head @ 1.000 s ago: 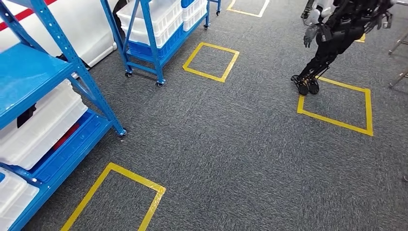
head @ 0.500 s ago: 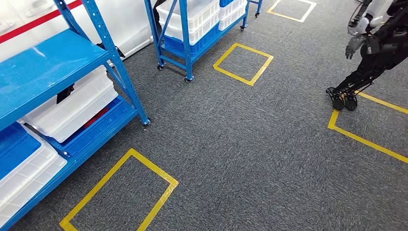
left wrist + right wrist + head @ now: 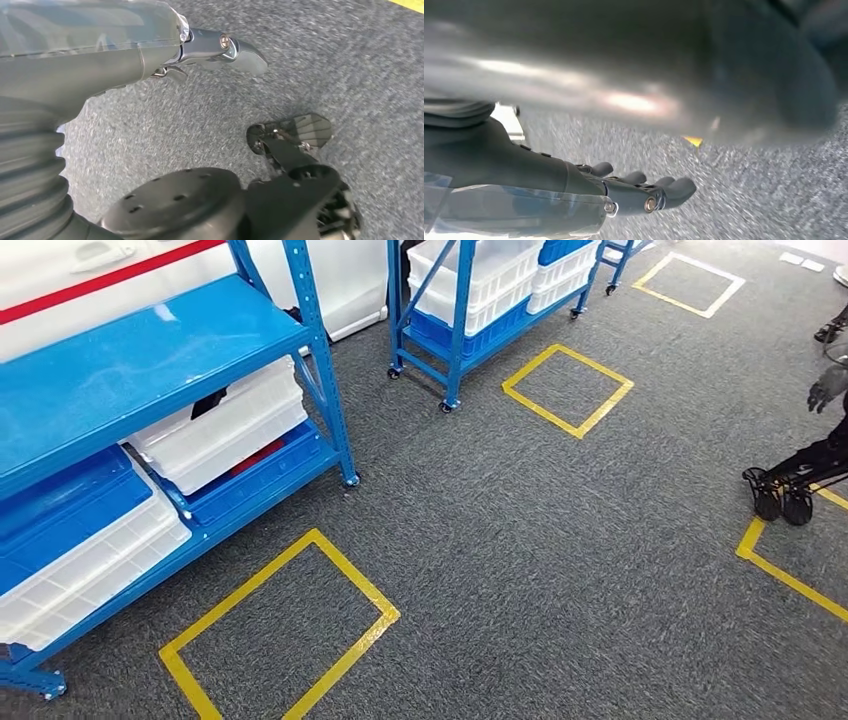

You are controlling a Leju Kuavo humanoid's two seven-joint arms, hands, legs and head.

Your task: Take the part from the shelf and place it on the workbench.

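Observation:
The blue shelf [image 3: 150, 350] stands at the left of the head view, its top board bare. On its lower level lie a white crate [image 3: 220, 430] and a blue-lidded white crate [image 3: 80, 540]. Something dark [image 3: 210, 402] pokes up behind the white crate; I cannot tell what it is. My left hand [image 3: 150, 55] hangs above the grey carpet, thumb [image 3: 235, 47] stretched out, holding nothing. My right hand [image 3: 624, 192] also hangs over the carpet, fingers [image 3: 674, 187] extended and apart, with nothing in it.
A wheeled blue rack [image 3: 455, 330] with white and blue crates stands at the back. Yellow tape squares [image 3: 280, 630] [image 3: 567, 388] mark the carpet. Another robot's legs [image 3: 790, 485] stand at the right edge on a yellow outline.
The camera has swung left: the whole scene has shifted right, more of the blue shelf has come into the picture, and the other robot now sits at the right edge.

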